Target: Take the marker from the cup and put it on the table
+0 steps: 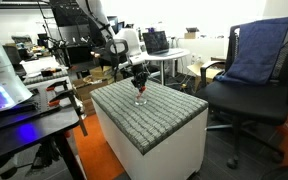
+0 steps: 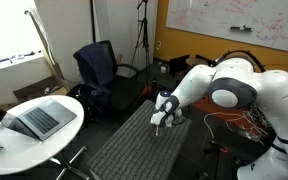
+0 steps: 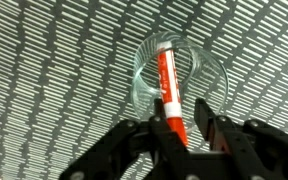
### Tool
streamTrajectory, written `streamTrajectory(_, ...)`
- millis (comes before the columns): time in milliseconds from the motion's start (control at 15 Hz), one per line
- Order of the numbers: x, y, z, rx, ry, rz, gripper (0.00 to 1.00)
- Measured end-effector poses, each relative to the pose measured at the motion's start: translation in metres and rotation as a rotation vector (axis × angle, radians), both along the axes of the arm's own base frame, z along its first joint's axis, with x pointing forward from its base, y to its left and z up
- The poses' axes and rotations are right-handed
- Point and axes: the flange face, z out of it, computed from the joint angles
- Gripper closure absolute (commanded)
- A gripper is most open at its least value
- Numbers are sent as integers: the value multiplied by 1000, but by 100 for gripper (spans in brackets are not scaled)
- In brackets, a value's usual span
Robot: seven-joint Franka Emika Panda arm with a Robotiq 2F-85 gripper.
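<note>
Black office chair [image 1: 246,100] with a blue cloth [image 1: 259,48] draped over its back, visible in both exterior views. Round white table [image 2: 64,132] carrying an open laptop [image 2: 34,118], standing close to the chair. Whiteboard [image 2: 234,25] with faint writing, mounted on an orange-brown wall [image 2: 160,25]. Tall black stand [image 2: 141,40] upright against a plain white wall [image 2: 64,35]. Bright window [image 2: 6,35] with daylight washing it out. Floor [image 1: 102,160] orange at the near side, dark grey beneath the chair. Black bench [image 1: 34,122], cluttered, with a blue-violet glow [image 1: 4,97] on its top.
</note>
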Motion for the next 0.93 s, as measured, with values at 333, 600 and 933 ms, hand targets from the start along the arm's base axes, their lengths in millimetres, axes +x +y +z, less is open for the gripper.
streamTrajectory(333, 3, -1, 0, 0, -3, -1, 95)
streamTrajectory(600, 5, -1, 1, -1, -7, 1, 95)
streamTrajectory(933, 6, 5, 7, -11, -17, 14, 95)
